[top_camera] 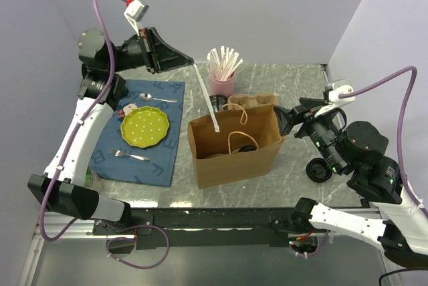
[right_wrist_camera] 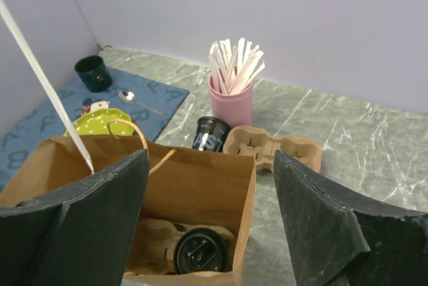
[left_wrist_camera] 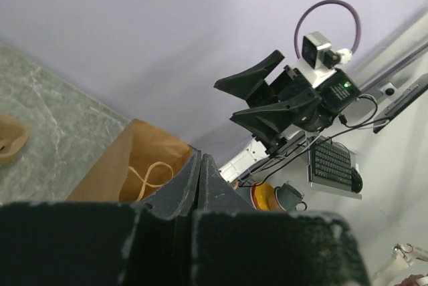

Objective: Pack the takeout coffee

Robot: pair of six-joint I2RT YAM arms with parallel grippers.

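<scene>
Hanging above the paper bag (top_camera: 234, 156), which stands near the middle of the surface, the left jaws are closed on the upper end of a long white stick (top_camera: 206, 99); it slants down so its lower tip is just inside the bag's mouth at the left end. The right jaws gape wide and hold nothing, well above the bag's rim, toward its right end. One lidded coffee cup (right_wrist_camera: 200, 250) already sits in a cardboard tray at the bottom of the bag; a second black cup (right_wrist_camera: 208, 133) stands outside, behind the bag, beside an empty carrier (right_wrist_camera: 271, 149) and the pink holder (right_wrist_camera: 231, 105) of stirrers toward the far edge. The risks, as I judge them: the stick is pinched at its very end, so if let go while leaning it may tip over the rim; pushed lower, it may snag the paper wall and shove the light bag, which nothing steadies.
</scene>
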